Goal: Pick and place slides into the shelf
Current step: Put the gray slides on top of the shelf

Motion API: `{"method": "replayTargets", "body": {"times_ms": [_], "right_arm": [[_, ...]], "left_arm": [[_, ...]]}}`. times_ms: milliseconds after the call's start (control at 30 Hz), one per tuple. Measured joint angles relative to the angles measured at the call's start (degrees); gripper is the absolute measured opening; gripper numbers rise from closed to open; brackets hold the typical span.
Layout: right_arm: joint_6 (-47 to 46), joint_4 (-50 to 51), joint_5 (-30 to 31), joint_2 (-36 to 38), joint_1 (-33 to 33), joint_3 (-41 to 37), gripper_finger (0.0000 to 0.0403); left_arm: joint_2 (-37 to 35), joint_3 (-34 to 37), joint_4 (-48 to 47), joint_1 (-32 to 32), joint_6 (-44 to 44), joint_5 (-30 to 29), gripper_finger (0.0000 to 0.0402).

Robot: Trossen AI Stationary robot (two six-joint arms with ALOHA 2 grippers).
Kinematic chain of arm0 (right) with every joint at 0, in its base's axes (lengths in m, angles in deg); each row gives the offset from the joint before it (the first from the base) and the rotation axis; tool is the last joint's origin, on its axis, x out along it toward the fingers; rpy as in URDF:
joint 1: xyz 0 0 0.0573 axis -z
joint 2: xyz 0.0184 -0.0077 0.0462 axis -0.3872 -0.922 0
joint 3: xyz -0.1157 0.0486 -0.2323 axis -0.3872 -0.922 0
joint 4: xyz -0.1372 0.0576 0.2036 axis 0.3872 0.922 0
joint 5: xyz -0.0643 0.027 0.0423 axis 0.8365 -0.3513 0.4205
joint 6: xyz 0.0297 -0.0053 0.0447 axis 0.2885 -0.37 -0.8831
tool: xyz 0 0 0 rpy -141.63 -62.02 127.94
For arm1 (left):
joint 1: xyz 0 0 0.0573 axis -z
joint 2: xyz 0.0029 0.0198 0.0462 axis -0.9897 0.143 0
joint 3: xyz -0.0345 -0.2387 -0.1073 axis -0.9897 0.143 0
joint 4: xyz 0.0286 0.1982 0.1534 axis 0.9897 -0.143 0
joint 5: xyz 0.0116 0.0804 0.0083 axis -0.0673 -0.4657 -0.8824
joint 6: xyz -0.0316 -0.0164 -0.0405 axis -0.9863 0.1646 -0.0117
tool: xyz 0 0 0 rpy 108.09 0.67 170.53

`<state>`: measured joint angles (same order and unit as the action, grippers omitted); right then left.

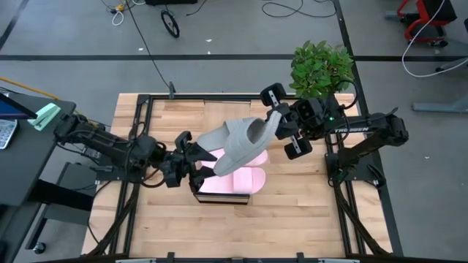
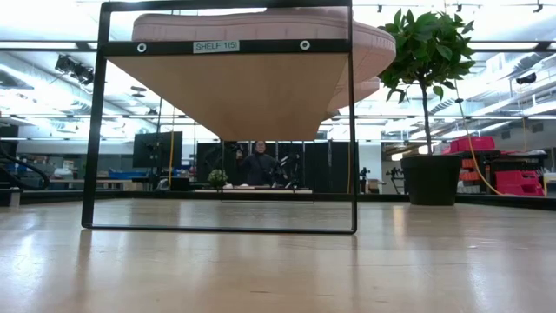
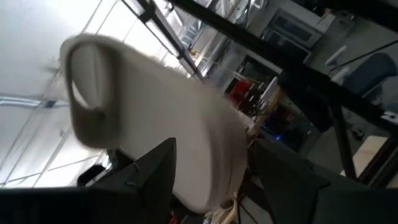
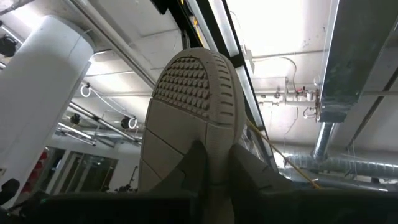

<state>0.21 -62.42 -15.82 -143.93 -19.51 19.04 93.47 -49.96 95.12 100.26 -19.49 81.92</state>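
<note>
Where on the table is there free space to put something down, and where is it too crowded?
Free: the tabletop strip nearest the bottom frame rail, below the shelf, and the back-left corner beside the frame. Crowded: the middle, where the left claw, the right claw, the grey slide and pink slides meet.

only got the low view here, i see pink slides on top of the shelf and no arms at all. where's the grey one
Observer: A grey slide is in the air over the shelf, pinched at one end by the right gripper.
Operator: is the left arm on it too
Observer: The left gripper is at the slide's other end with its fingers spread, not clamped on it.
Operator: which way up is it
Observer: In the high view the strap faces up; the right wrist view shows the ribbed sole between that gripper's fingers.
Operator: how many pink ones up there
Observer: Two pink slides lie side by side under the grey one.
</note>
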Motion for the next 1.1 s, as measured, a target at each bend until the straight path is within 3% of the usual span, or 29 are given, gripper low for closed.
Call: {"method": "replayTargets", "body": {"times_ms": [500,700,867,1100], "right_arm": [[0.07,2.5,-1.36,-4.16,0.77,4.98,0.0046],[-0.14,2.38,-1.2,-5.44,1.22,5.0,0.0046],[-0.64,2.53,-1.21,-4.72,1.28,5.0,0.0046],[-1.22,2.51,-2.06,-4.16,1.25,5.0,0.0046]], "left_arm": [[0.58,0.0,0.59,-2.3,-5.89,5.96,0.0228],[1.53,-0.02,1.88,-2.51,-5.93,5.21,0.0223],[1.77,-0.02,2.03,-2.78,-8.36,1.44,0.0198],[1.77,-0.02,1.91,-3.02,-8.92,0.93,0.0173]]}}
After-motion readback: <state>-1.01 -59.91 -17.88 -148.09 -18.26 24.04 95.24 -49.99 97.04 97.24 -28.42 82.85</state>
